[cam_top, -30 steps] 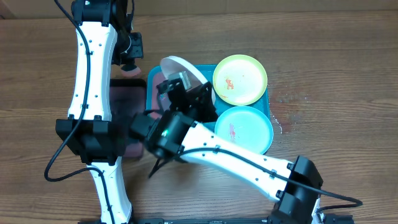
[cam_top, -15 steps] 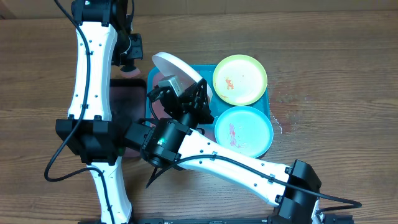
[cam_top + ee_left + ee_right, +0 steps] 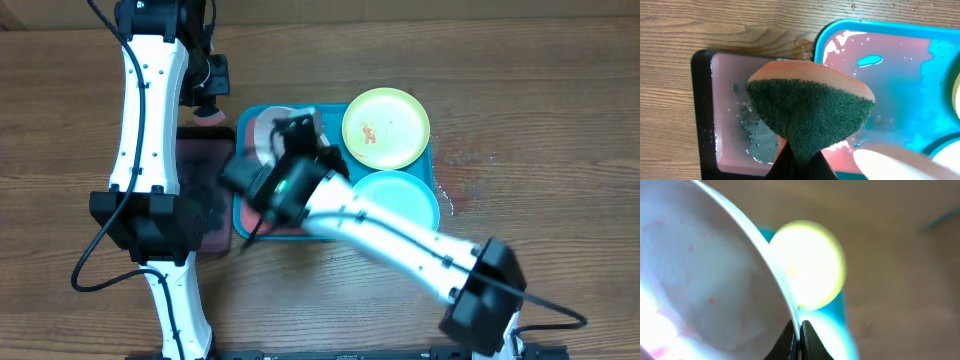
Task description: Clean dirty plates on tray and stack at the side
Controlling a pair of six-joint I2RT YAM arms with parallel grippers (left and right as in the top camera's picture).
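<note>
My right gripper (image 3: 290, 140) is shut on the rim of the white plate (image 3: 265, 130) and holds it over the left part of the teal tray (image 3: 432, 165); the arm is motion-blurred. In the right wrist view the jaws (image 3: 799, 330) pinch the white plate's edge (image 3: 705, 280). The lime-green plate (image 3: 386, 128) and the light blue plate (image 3: 400, 200) lie in the tray, each with a red smear. My left gripper (image 3: 208, 98) is shut on a green and orange sponge (image 3: 810, 110), held above the gap between the black tray and the teal tray (image 3: 890, 65).
A smaller black tray (image 3: 205, 165) holding pinkish water (image 3: 727, 100) sits just left of the teal tray. Reddish water pools in the teal tray's left part. Wet spots mark the wood to the right of the tray (image 3: 465, 160).
My right arm has swung, and the white plate has gone from steeply tilted to lower and flatter over the tray's left part. My left arm has not moved.
</note>
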